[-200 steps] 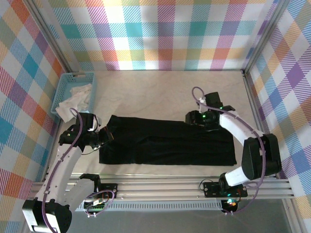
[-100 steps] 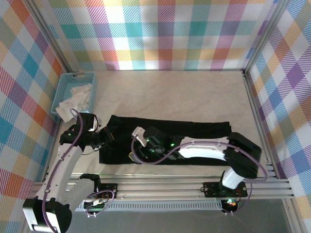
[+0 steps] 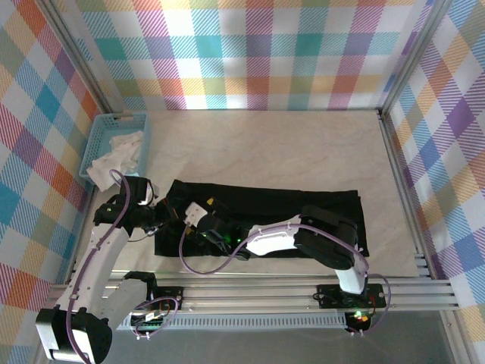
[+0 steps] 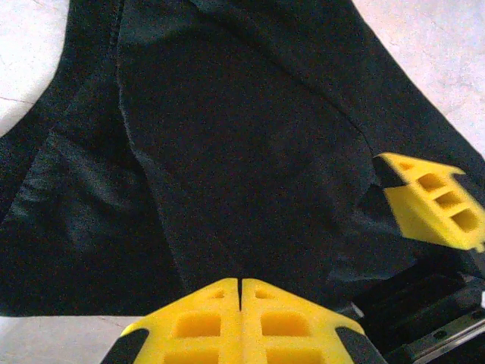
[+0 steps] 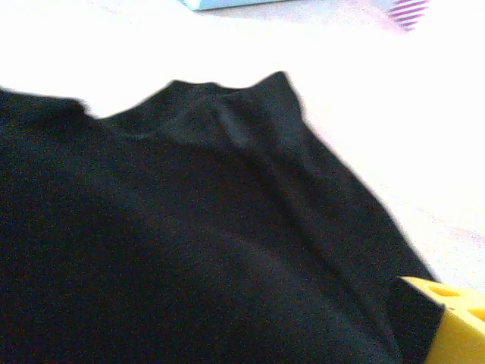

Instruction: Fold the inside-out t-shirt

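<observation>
The right arm [image 3: 270, 241] has left the shirt's [image 3: 265, 201] right end, where its gripper sat at the far edge a second ago, and has swung across. It now lies stretched low along the cloth, with the right gripper [image 3: 184, 221] at the left end, just beside the left gripper [image 3: 161, 215]. The shirt's right end now lies uncovered.

Far half of table [image 3: 265, 140] bare, easy passage for either arm. Far-L corner blocked: basket [image 3: 97, 136] w/ white cloth [image 3: 121, 152] spilling over its near rim. Right arm [image 3: 273, 239] lies low across near side of t-shirt [image 3: 303, 203], so no path there. Right gripper [image 3: 189, 220] sits just beside left gripper [image 3: 161, 216], tight gap at shirt's L end. Shirt's far edge reachable. Near side: rail [image 3: 303, 292].
</observation>
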Robot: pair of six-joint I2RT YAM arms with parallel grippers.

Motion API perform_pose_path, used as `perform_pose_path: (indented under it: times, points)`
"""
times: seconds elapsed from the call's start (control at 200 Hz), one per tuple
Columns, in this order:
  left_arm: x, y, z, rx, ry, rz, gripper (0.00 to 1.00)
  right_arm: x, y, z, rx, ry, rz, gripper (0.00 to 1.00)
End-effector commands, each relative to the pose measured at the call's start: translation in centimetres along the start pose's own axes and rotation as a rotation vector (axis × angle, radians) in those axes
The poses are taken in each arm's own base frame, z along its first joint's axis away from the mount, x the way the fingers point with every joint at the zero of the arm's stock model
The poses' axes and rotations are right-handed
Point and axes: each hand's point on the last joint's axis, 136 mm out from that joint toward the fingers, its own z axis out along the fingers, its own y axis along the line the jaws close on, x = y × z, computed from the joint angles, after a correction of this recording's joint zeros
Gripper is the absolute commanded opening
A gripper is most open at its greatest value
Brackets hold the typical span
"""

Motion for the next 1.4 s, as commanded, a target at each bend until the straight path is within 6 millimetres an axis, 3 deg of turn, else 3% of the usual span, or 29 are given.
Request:
perform_pose_path:
  times: [0.0, 0.23, 0.495, 0.635, 0.715, 0.78, 0.875, 0.955, 1.025, 1.1, 1.175, 1.33, 1.395]
  points:
    - [-0.1, 0.3, 0.3, -0.002, -0.003, -0.026, 0.0, -2.8, -4.0, -1.0, 0.21, -0.093, 0.008, 0.91]
    - [-0.3, 0.6, 0.2, -0.023, -0.017, -0.023, 0.0, -0.8, -4.6, -3.7, 0.133, 0.003, -0.014, 0.66]
    - [0.1, 1.3, 0.4, -0.046, -0.012, -0.043, 0.0, 1.0, -1.5, -4.8, -0.104, 0.117, -0.087, 0.38]
    - [0.7, 1.9, 0.6, -0.046, -0.021, -0.095, 0.0, 2.8, 0.7, -6.1, -0.27, 0.198, -0.116, 0.29]
    - [1.2, 2.5, 0.7, -0.045, -0.043, -0.143, 0.08, 4.4, 2.4, -7.4, -0.389, 0.255, -0.127, 0.25]
    - [1.3, 3.1, 0.8, -0.042, -0.081, -0.176, 0.26, 5.9, 3.0, -8.5, -0.448, 0.312, -0.14, 0.26]
    - [0.3, 3.5, -0.3, -0.06, -0.175, -0.174, 0.5, 7.0, 3.4, -10.4, -0.533, 0.36, -0.155, 0.4]
    - [-1.4, 3.5, -1.6, -0.082, -0.265, -0.137, 0.64, 6.4, 3.2, -11.9, -0.599, 0.36, -0.13, 0.55]
    - [-3.1, 2.9, -1.7, -0.083, -0.314, -0.099, 0.73, 4.7, 2.8, -12.9, -0.675, 0.324, -0.039, 0.6]
    - [-5.1, 2.0, -0.1, -0.071, -0.319, -0.061, 0.79, 2.7, 1.5, -12.8, -0.729, 0.262, 0.129, 0.61]
    - [-7.0, 2.2, 2.5, -0.118, -0.302, -0.043, 0.85, 1.4, -0.1, -12.4, -0.738, 0.21, 0.256, 0.61]
    - [-9.4, 2.3, 7.1, -0.186, -0.242, 0.027, 1.0, 1.6, -2.4, -11.5, -0.679, 0.212, 0.341, 0.62]
    - [-9.6, 2.9, 8.5, -0.244, -0.205, 0.053, 1.0, 2.1, -2.6, -11.5, -0.671, 0.222, 0.346, 0.63]
